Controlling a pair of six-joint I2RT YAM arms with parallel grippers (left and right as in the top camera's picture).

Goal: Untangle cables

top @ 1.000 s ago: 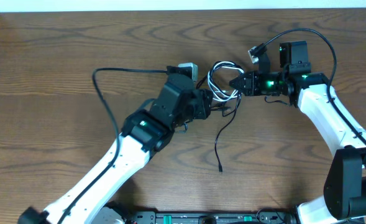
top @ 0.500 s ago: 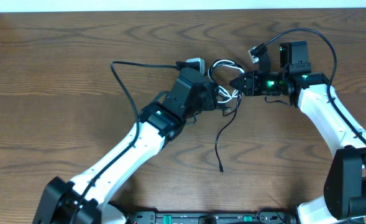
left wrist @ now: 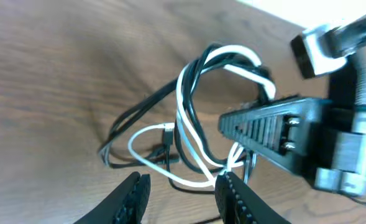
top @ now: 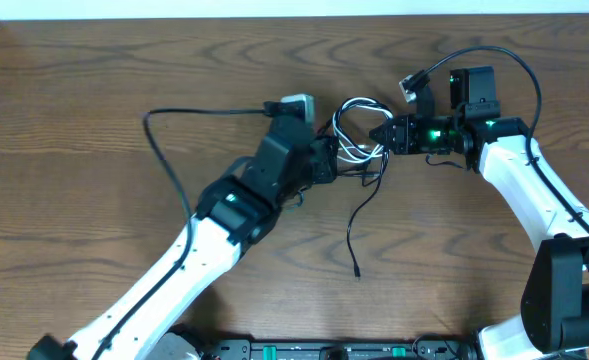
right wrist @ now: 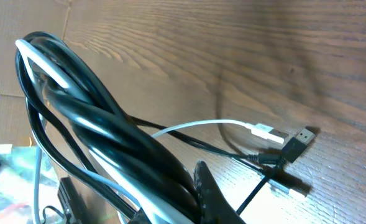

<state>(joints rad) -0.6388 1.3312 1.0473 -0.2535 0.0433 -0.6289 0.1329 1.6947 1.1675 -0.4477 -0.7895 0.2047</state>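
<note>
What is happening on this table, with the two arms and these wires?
Two robot arms are working to untangle black cables and a white cable on a wooden table. The right gripper is shut on the looped tangle of the cables. The left gripper has its fingers open close to the looped tangle and grips nothing. The cables are not yet separated.

Table (top: 94,80): one. Robot arms: two, namely left arm (top: 199,245) and right arm (top: 519,185). Grippers: two, namely left gripper (left wrist: 184,190) and right gripper (top: 377,133). Cables (right wrist: 108,134): at least three, namely at least two black cables (top: 349,230) and one white cable (left wrist: 232,53). Plugs clearly visible from the right wrist: one white plug (right wrist: 265,131), one black plug (right wrist: 302,137); a third dark end is too blurred to class.
</note>
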